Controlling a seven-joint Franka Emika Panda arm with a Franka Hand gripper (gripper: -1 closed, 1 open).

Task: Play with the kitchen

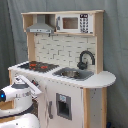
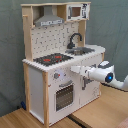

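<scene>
The gripper (image 2: 75,69) reaches at the tall white and light-wood toy kitchen (image 2: 55,75), touching its front at the right-hand oven knob (image 2: 56,76); whether its fingers are spread cannot be told.

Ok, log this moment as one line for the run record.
arm: reaching toward kitchen front | pincer: at knob panel, below hob | held: nothing seen | oven door: shut | sink: untouched
</scene>
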